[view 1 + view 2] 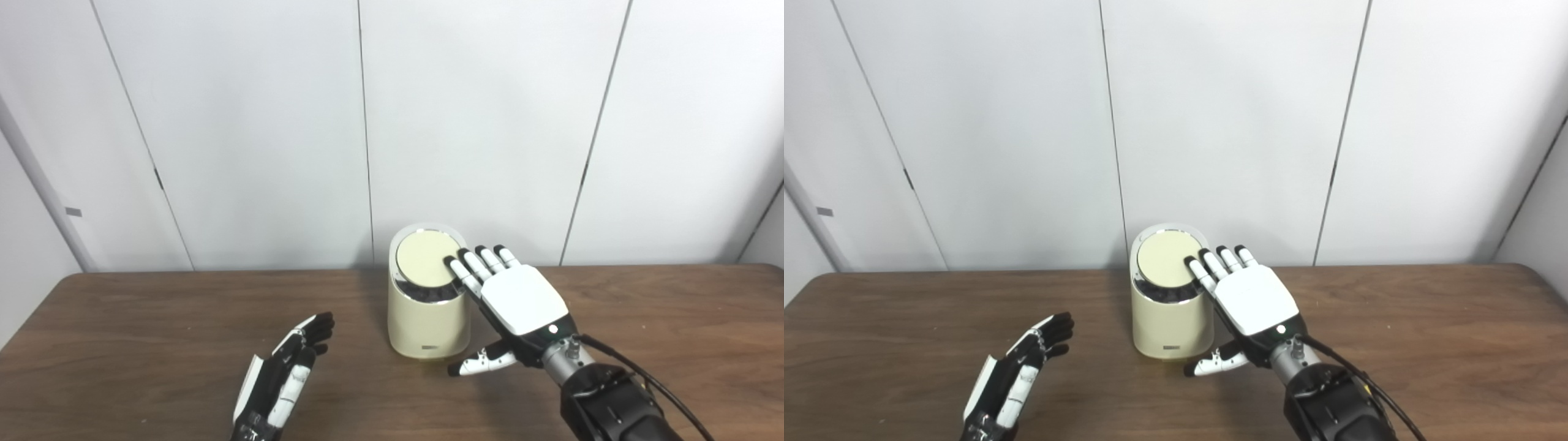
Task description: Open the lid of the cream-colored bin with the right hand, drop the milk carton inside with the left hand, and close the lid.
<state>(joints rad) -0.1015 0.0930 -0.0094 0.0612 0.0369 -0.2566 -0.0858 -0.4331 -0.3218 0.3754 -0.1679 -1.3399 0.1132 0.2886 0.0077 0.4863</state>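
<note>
The cream-colored bin (427,324) stands at the back middle of the brown table, its round lid (427,256) tilted slightly with a dark glossy band along the front edge. My right hand (511,297) is open, palm down, its fingertips (456,266) resting on the lid's right edge, thumb spread out beside the bin's lower right. My left hand (285,370) hovers low over the table to the bin's front left, open and holding nothing. No milk carton is visible in either view.
The brown wooden table (153,343) spans the view, with white wall panels right behind the bin. A black cable (649,376) runs off my right wrist.
</note>
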